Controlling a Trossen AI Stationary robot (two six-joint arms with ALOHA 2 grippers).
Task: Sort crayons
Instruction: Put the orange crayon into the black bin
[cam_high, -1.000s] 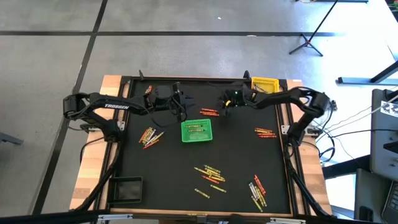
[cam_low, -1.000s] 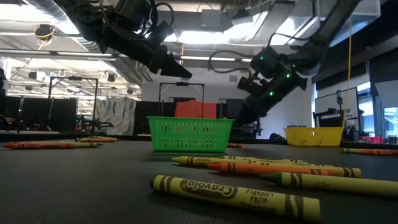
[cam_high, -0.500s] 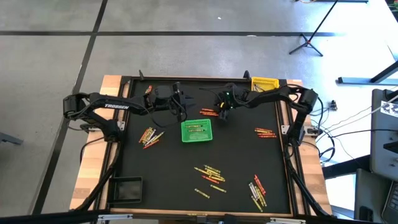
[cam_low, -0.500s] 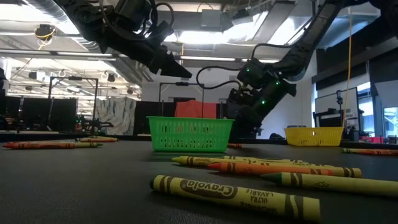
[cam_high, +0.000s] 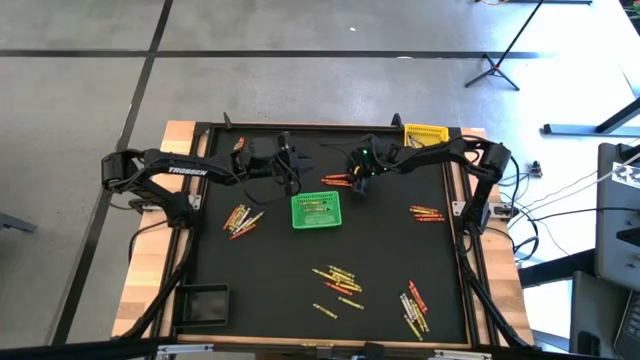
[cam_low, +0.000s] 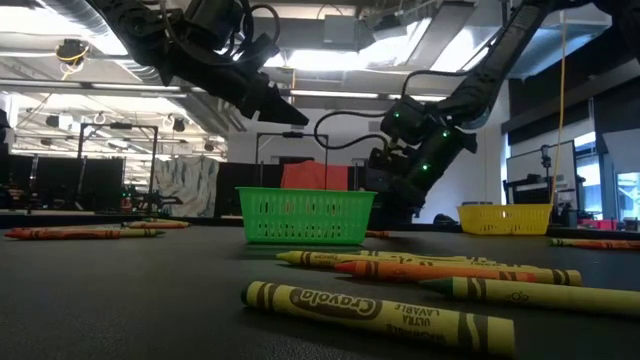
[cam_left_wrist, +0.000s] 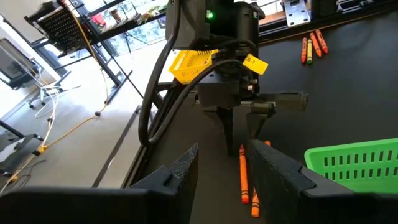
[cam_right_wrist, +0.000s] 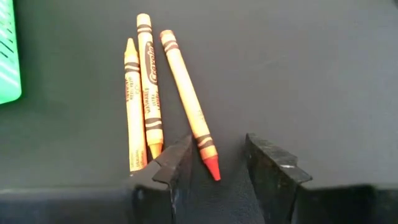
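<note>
My right gripper (cam_right_wrist: 214, 163) hangs open, straddling the tip of a red-orange crayon (cam_right_wrist: 188, 103) lying on the desk (cam_right_wrist: 311, 74) beside the green basket (cam_high: 316, 211). Next: lower, then close.

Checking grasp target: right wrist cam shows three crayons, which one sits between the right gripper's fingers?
The red-tipped crayon, lying at a slant apart from the other two. Its tip lies between the open right gripper fingers; the parallel pair lies outside them.
</note>
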